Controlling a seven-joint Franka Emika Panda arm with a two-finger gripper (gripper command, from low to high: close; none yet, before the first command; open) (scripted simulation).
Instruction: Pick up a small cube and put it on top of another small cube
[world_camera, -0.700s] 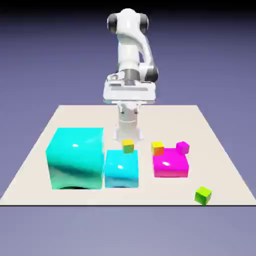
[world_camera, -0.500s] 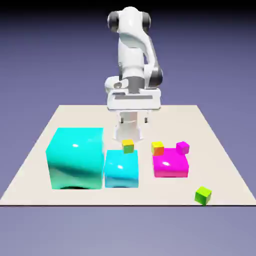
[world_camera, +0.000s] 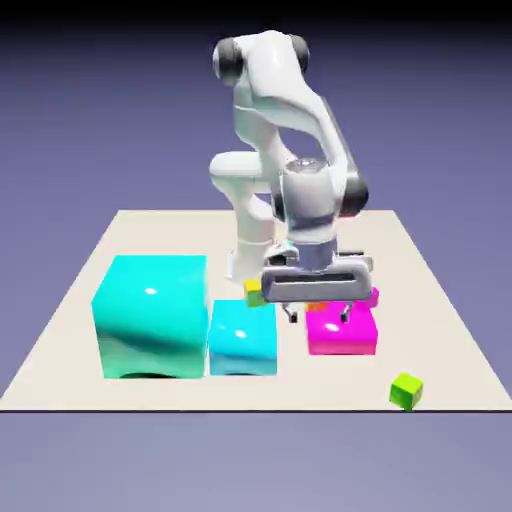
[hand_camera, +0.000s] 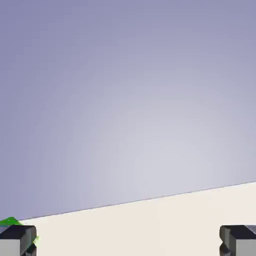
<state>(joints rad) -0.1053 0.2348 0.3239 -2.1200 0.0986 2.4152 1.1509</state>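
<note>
While your gripper (world_camera: 318, 314) has swung fwd and down since 0.5 s ago, jaws spread, lime cube (world_camera: 406, 390) sits untouched.

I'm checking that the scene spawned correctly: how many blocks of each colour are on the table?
Cyan: 2 (big cyan cube, medium cyan cube)
Magenta: 2 (magenta block, tiny magenta cube)
Lime: 1 (lime cube)
Yellow-topped: 2 (yellow-green cube, yellow-orange cube)
Total: 7

1. Two cyan blocks: a large cyan block (world_camera: 150, 316) and a smaller cyan block (world_camera: 242, 337).
2. Two magenta blocks (world_camera: 342, 332).
3. One lime-green cube (world_camera: 406, 390).
4. Two yellow cubes (world_camera: 253, 292), partly hidden.
</note>
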